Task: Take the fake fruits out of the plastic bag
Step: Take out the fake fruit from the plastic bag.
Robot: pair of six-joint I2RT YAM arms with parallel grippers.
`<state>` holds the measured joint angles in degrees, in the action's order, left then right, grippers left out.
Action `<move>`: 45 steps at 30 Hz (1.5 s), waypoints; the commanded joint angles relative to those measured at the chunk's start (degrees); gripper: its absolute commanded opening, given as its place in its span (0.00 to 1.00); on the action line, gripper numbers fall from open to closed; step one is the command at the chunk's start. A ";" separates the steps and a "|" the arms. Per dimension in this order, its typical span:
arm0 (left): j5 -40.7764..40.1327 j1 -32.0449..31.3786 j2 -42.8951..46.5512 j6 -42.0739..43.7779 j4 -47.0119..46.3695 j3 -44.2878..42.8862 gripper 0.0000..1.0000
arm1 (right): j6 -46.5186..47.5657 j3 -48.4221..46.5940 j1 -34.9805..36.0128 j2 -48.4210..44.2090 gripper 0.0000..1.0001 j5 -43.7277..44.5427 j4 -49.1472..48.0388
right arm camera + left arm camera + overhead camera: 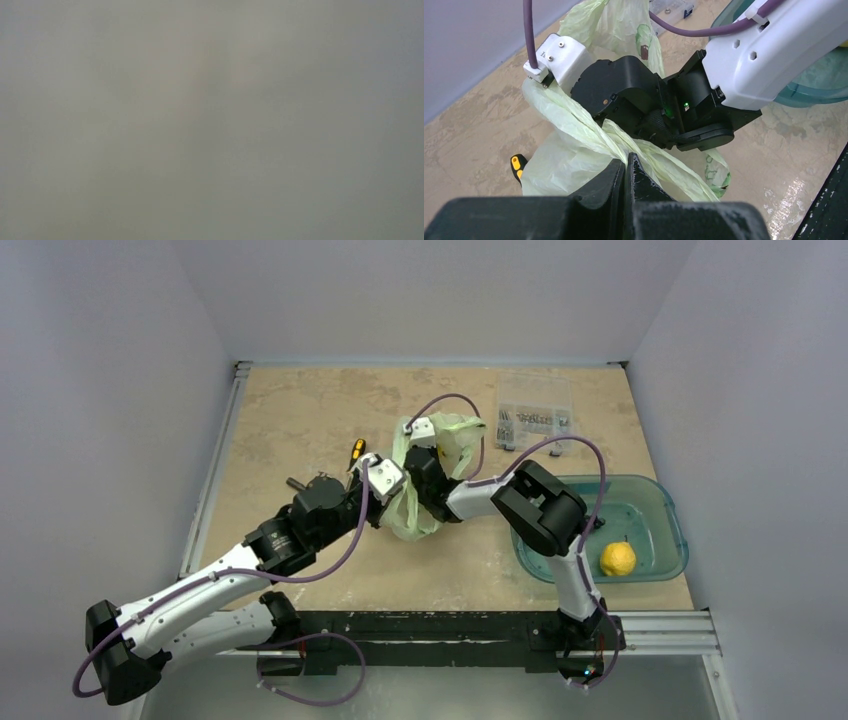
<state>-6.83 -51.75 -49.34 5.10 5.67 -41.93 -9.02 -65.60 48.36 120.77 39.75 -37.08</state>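
My left gripper is squeezed shut on a twisted strip of the plastic bag. My right gripper is pushed inside the bag, so I cannot tell how its jaws stand. The bag is thin, crinkly and pale green. It stretches from near-left to far-right, mid table. There is open room far left, and the teal tub sits right

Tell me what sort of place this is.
Most likely a robot test bench in a lab: a table boxed in by plain grey walls, two robot arms bolted to a metal rail, and props such as a plastic bag and a tub.
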 commanded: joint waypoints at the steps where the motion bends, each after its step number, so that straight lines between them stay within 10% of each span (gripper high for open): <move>1: 0.66 -0.07 0.78 -1.12 -2.30 -0.72 0.00 | -0.24 -0.76 -0.72 0.54 0.22 0.17 5.44; 7: 0.00 -0.02 -0.18 -1.32 -1.88 -0.53 0.00 | 1.15 4.45 -0.72 -6.41 0.00 -2.30 2.65; 31: -2.64 -0.70 -5.23 0.62 0.85 -2.19 0.00 | -7.73 16.32 -1.38 -20.61 0.00 -17.88 0.23; 34: -2.79 -1.16 -5.25 -0.34 4.06 -3.98 0.00 | -15.68 16.07 -1.49 -20.62 0.17 -14.97 2.30; 37: -1.55 -1.08 -4.21 -2.55 4.28 -4.21 0.21 | -24.25 17.47 -2.04 -20.52 0.22 -15.44 0.42; 41: 0.71 -1.00 -3.82 -5.55 8.07 -7.18 0.73 | -34.95 17.41 -2.73 -20.31 0.26 -15.41 2.44; 45: 1.63 1.22 -2.02 -9.84 13.76 -13.21 0.81 | -40.52 17.54 -3.11 -20.38 0.30 -15.91 3.62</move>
<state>-7.27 -52.42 -54.28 0.25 15.57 -47.90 -39.22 -47.62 45.74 100.12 23.18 -34.06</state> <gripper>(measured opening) 0.800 0.287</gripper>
